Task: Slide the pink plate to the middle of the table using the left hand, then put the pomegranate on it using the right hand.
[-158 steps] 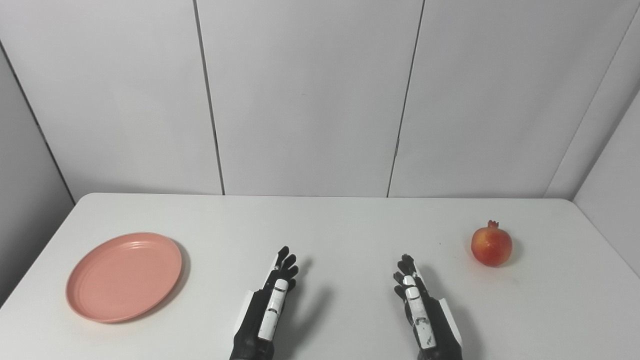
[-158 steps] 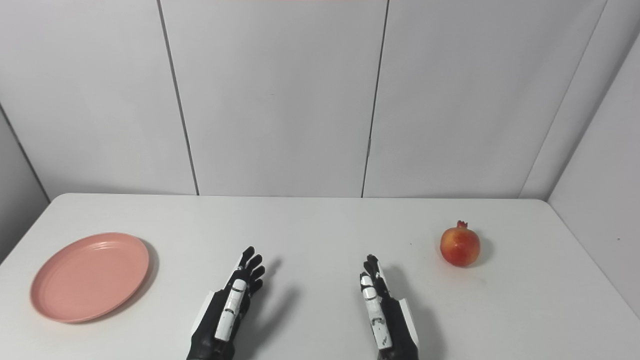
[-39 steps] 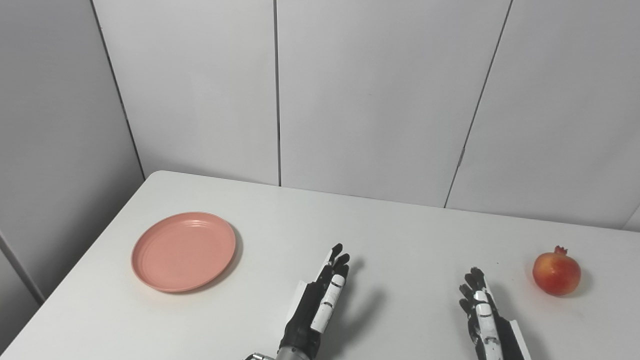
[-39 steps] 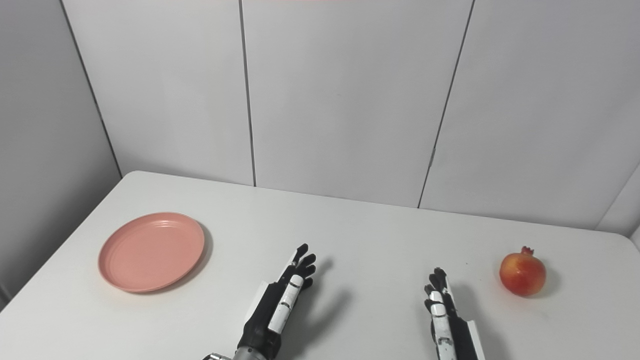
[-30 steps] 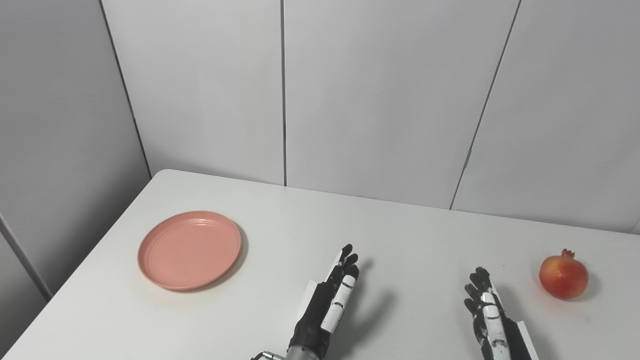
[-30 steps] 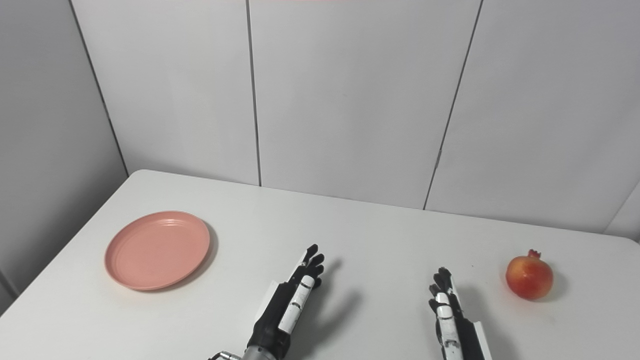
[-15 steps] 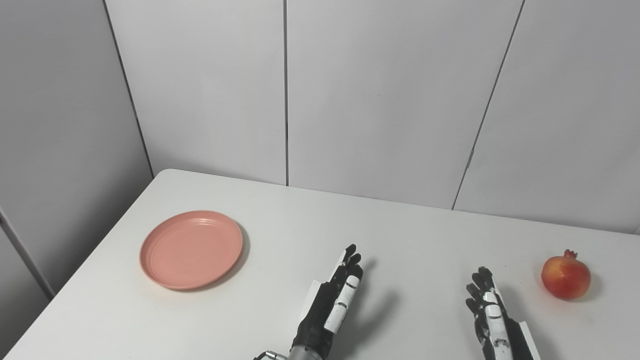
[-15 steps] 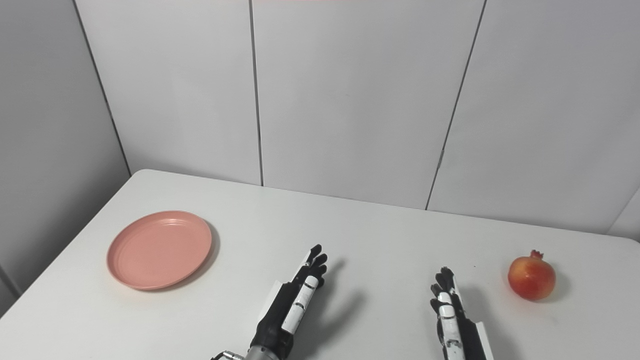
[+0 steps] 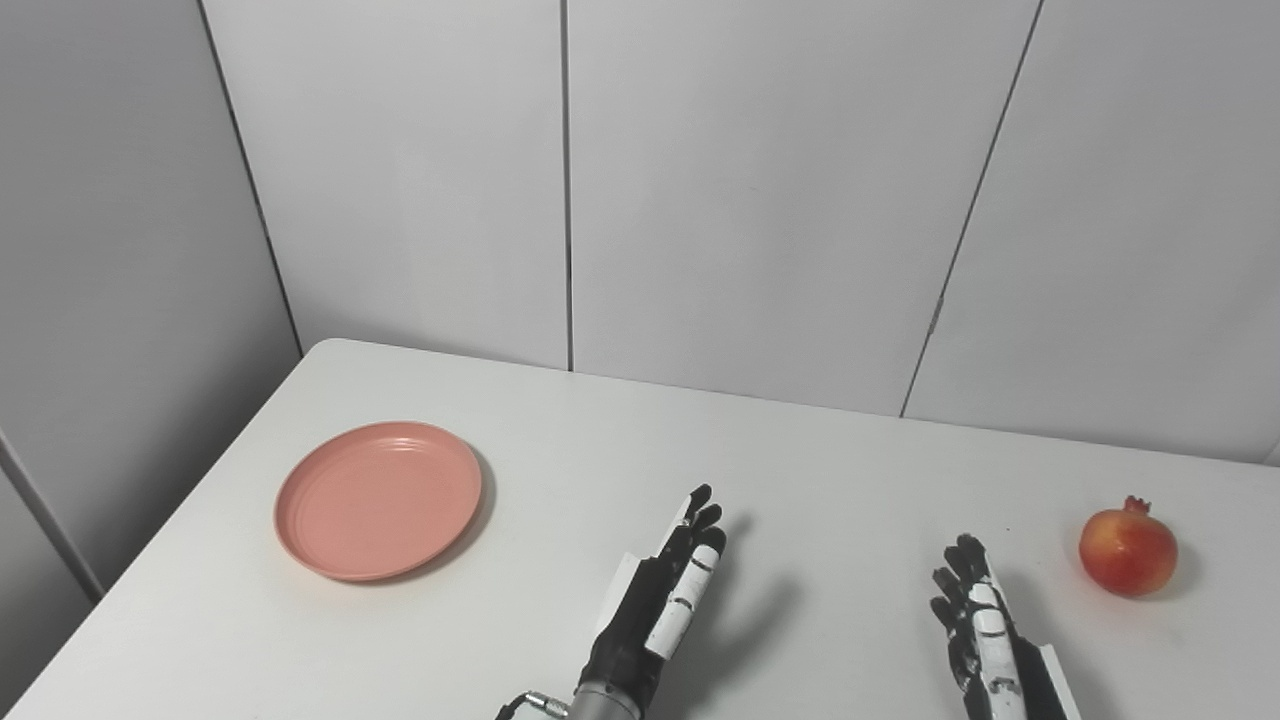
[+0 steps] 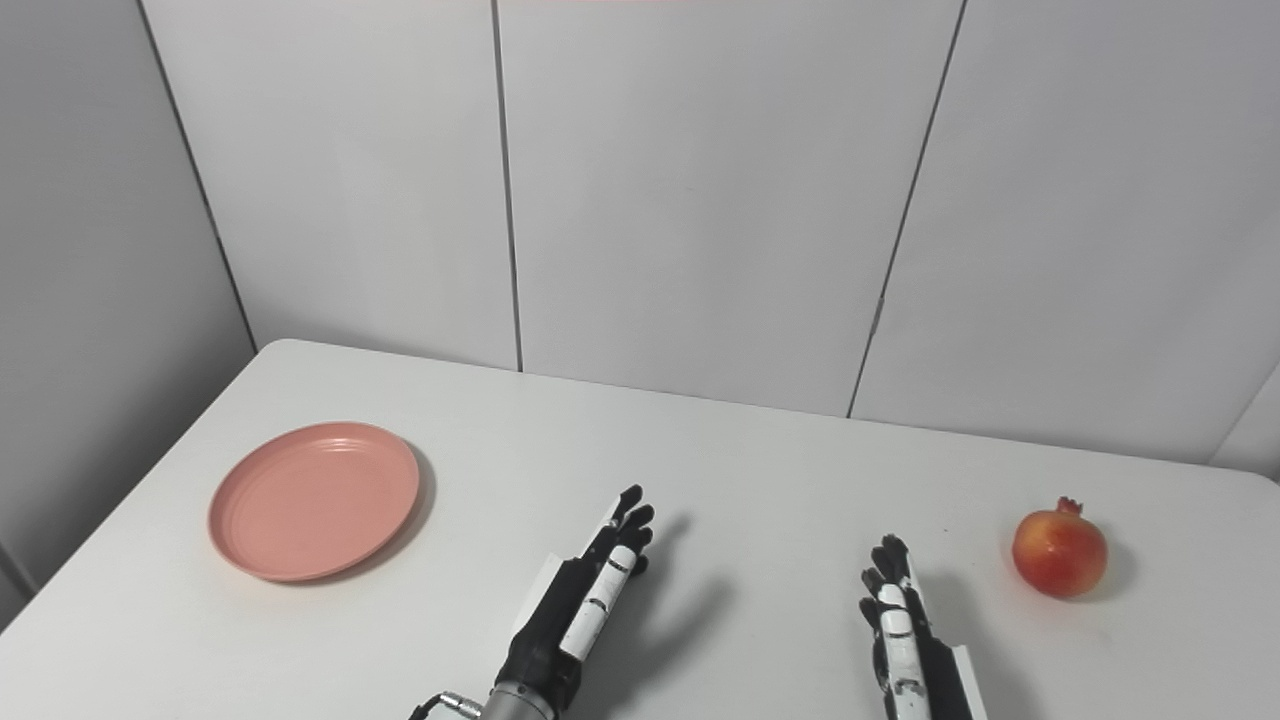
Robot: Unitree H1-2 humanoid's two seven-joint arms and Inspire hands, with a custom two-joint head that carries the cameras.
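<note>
Waiting empty near mid-worktop point(image 9: 860, 470), fingers spread: left robot hand point(image 9: 665, 590), right robot hand point(image 9: 975, 625). Pink plate point(image 9: 378, 499) far left, pomegranate point(image 9: 1127, 551) far right. Risk: clipping rim, flipping plate; nudging fruit, rolling away.

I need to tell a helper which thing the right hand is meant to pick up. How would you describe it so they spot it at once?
Start at the white table and look to its right end, beyond the right robot hand. There the pomegranate sits alone on the tabletop. It is the only round red fruit, with a small crown on top, unlike the flat pink plate at the far left.
</note>
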